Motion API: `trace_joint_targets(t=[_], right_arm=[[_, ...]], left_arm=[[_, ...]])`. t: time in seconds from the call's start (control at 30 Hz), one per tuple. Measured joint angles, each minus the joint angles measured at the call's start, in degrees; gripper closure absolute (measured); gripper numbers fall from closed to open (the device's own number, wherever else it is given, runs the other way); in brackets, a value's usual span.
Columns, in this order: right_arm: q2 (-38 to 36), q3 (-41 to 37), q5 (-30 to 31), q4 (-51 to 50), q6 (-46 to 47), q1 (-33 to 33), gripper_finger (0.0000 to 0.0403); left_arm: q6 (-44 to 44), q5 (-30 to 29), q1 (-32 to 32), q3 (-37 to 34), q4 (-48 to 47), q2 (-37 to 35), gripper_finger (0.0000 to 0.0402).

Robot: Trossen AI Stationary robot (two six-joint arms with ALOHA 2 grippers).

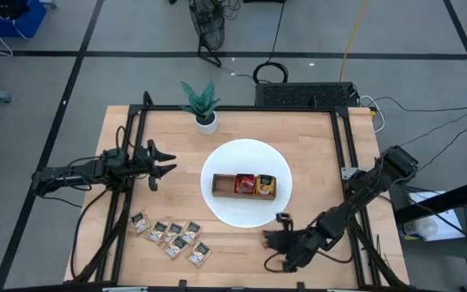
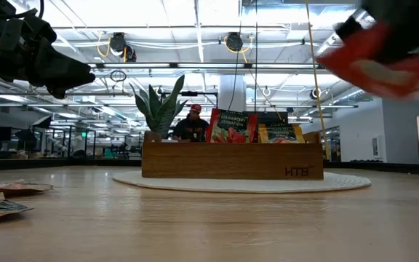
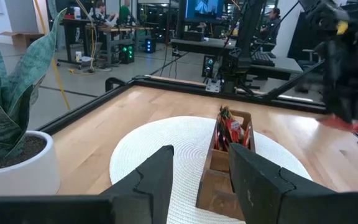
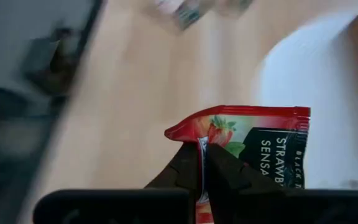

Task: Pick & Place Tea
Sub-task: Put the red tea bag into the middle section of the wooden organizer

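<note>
From the high view, the wooden table (image 1: pixel 242 243) had a white round mat (image 1: pixel 225 207) in the middle with the brown wooden tray (image 1: pixel 224 186) on it, a red sachet (image 1: pixel 243 184) and an orange-yellow sachet (image 1: pixel 265 186) already standing in its compartments. A bunch of pale beige sachets (image 1: pixel 171 237) lay scattered near the front left of the table, and a small potted plant (image 1: pixel 204 105) sat at the far edge. The left hand (image 1: pixel 164 162) hung over the table left of the mat, fingers spread with nothing in them, and the right hand (image 1: pixel 271 240) was low by the mat's front edge. In the low view, the tray (image 2: pixel 231 161) showed its two sachets poking up, a person sat in the room behind it, and a blurry red strawberry tea sachet (image 2: pixel 373 62) was up in the air at the upper right. The left wrist view looked past the spread left fingers (image 3: pixel 157 171) at the tray (image 3: pixel 219 174) on the mat. The right wrist view was blurry except for the held sachet: the right hand (image 4: pixel 202 167) was pressed together, pinching the red strawberry tea sachet (image 4: pixel 253 134) by its corner, lifted off the table.
</note>
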Motion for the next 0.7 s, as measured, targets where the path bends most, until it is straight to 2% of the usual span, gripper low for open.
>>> trace_joint_targets(t=[0.1,0.2,0.3,0.4,0.57,0.7], right_arm=[[0.25,0.01,10.31,2.65,-10.61,-2.04,0.0393],[0.2,-1.03,14.39,9.46,-20.13,-5.77,0.0393],[0.74,-2.99,13.88,14.01,-26.3,-10.58,0.0393],[0.69,-5.41,10.26,19.86,-29.19,-16.0,0.0393],[0.68,-9.6,8.97,27.11,-33.26,-22.33,0.0396],[1.53,-11.36,2.86,34.69,-35.17,-25.15,0.0397]], left_arm=[[-0.02,0.0,-0.02,0.0,0.02,-0.01,0.0245],[-0.02,0.0,-0.01,-0.01,-0.03,0.0,0.0245],[0.0,0.02,0.0,-0.02,0.0,0.01,0.0245],[0.0,0.0,0.0,-0.02,-0.26,0.02,0.0245],[0.0,-0.01,-0.01,-0.01,0.01,0.01,0.0245],[0.0,0.0,-0.02,-0.02,-0.02,-0.01,0.0245]])
